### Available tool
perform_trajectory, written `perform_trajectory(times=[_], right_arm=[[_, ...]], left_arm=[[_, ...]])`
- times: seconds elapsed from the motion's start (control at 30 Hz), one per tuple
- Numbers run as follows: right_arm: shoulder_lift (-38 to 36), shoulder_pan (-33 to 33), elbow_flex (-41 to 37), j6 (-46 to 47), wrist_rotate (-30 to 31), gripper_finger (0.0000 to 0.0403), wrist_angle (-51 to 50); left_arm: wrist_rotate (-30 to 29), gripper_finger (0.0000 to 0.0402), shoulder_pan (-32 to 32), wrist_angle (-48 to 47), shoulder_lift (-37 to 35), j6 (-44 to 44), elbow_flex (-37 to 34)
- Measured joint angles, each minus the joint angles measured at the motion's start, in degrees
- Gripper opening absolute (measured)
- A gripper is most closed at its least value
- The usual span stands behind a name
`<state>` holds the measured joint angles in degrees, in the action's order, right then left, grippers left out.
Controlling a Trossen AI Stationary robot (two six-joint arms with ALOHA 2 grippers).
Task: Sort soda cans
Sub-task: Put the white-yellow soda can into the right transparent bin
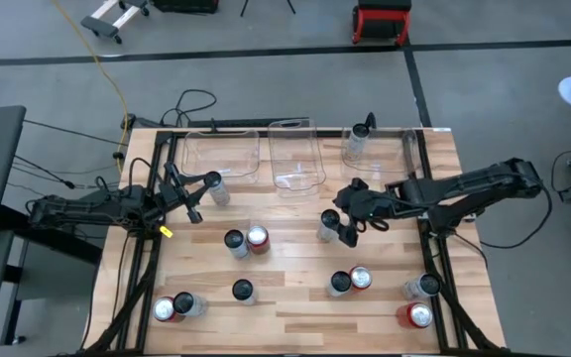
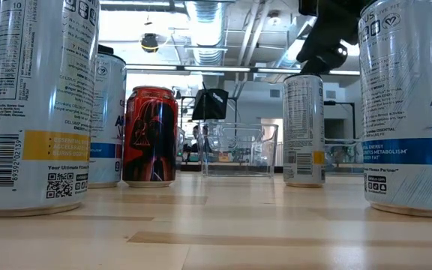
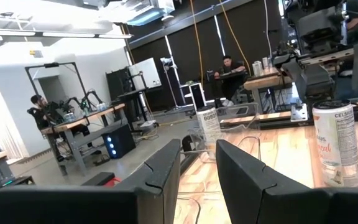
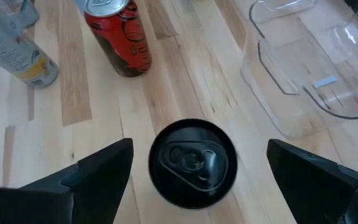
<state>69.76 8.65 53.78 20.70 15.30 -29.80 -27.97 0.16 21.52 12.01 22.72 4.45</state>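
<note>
Dark-topped can (image 4: 193, 163) stands upright just in front of the middle bin (image 1: 295, 154), between my right gripper's (image 4: 193, 171) wide-apart fingers, untouched; my left gripper (image 1: 195, 198), fingers narrowly apart and empty, waits near the left bin (image 1: 220, 151).

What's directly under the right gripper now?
The open right gripper hangs over one upright dark-topped can, standing on bare wood table. Its top hides the can's body and foot.
</note>
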Motion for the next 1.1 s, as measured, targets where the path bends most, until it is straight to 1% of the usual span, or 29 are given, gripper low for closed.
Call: perform_trajectory(times=[0.33,0.53,0.7,0.83,0.93,1.1], right_arm=[[0.0,0.0,-4.3,-0.3,1.1,0.0392,4.1],[0.0,0.2,-6.0,-1.1,-0.6,0.0392,6.3],[0.0,0.3,-6.0,-2.2,-0.6,0.0391,6.4],[0.0,0.3,-6.0,-1.7,-0.6,0.0372,6.4],[0.9,0.3,-6.0,-1.7,-0.6,0.0348,6.6],[3.5,-0.2,-5.9,-1.9,-0.7,0.0308,8.1]], left_arm=[[0.0,0.0099,0.0,0.0,0.0,0.1,0.0],[0.0,0.0099,0.0,0.1,0.0,0.2,0.0],[0.0,0.0099,0.0,0.1,0.0,0.1,0.0],[1.0,0.0098,0.0,-0.4,0.0,-1.7,0.0],[4.6,0.0095,0.0,-2.3,0.0,-2.8,0.3],[7.1,0.0084,0.4,-8.4,4.3,-7.7,5.2]])
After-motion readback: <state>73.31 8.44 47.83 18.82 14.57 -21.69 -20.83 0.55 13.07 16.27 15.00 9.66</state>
